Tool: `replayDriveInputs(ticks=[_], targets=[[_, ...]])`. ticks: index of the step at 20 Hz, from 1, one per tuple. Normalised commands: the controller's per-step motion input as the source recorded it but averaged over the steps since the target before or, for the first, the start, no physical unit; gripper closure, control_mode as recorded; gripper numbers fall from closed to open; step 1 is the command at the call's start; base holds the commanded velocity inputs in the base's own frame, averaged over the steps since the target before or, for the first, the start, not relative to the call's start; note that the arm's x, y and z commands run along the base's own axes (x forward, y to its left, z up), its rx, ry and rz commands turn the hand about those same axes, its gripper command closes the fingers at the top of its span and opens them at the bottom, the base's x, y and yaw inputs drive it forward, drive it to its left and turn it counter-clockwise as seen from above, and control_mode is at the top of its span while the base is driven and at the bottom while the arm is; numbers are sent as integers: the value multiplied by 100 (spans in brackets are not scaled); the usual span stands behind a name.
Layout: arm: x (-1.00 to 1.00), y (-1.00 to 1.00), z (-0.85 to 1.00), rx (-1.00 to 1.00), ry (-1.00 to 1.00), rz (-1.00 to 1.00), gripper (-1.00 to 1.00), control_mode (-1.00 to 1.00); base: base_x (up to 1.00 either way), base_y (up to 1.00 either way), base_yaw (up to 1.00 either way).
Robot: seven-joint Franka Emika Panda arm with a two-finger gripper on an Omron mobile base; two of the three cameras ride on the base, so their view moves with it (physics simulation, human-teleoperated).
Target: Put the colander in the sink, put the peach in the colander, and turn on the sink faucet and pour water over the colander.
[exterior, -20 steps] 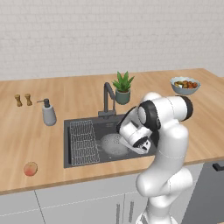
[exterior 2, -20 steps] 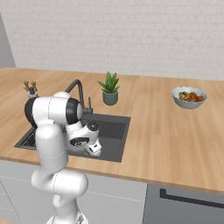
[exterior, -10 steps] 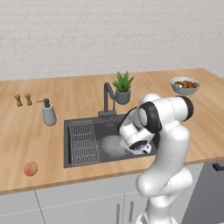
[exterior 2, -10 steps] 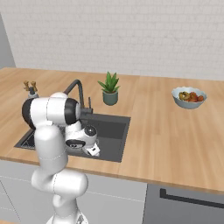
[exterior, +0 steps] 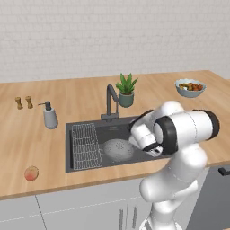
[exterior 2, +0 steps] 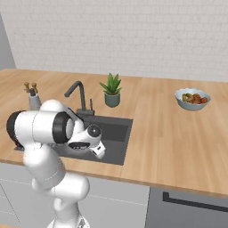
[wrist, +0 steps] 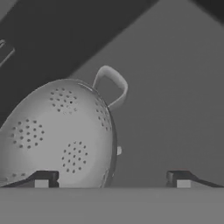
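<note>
The silver perforated colander point(exterior: 117, 149) lies in the dark sink point(exterior: 122, 131), right of the wire rack point(exterior: 85, 146). In the hand view the colander point(wrist: 57, 131) sits tilted on the basin floor, one loop handle point(wrist: 111, 85) up. My gripper point(wrist: 111, 180) is open just over its rim, one fingertip point(wrist: 41, 179) in front of the bowl and the other beside it, holding nothing. From the right the gripper point(exterior 2: 99, 151) hangs over the sink's near edge. The peach point(exterior: 31, 173) rests on the counter at front left. The faucet point(exterior: 110, 101) stands behind the basin.
A soap pump point(exterior: 50, 117) and two small shakers point(exterior: 23, 102) stand left of the sink. A potted plant point(exterior: 126, 90) is beside the faucet. A grey bowl of mixed fruit point(exterior: 190, 87) sits at far right.
My hand has drawn back slightly from the colander, which now shows more fully and lies still in the sink.
</note>
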Motion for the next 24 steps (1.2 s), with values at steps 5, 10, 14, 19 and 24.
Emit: replayDriveInputs(ticks=[5, 10, 14, 19, 24], targets=[[0, -9, 100, 5, 0, 1, -100, -100, 0, 0, 0], [0, 32, 100, 0, 1, 7, -100, -100, 0, 0, 0], [-3, 64, 100, 0, 8, 12, -100, -100, 0, 0, 0], [-43, 86, 83, -8, 14, 18, -100, -100, 0, 0, 0], [-67, 97, 29, -13, 11, 24, -100, -100, 0, 0, 0]])
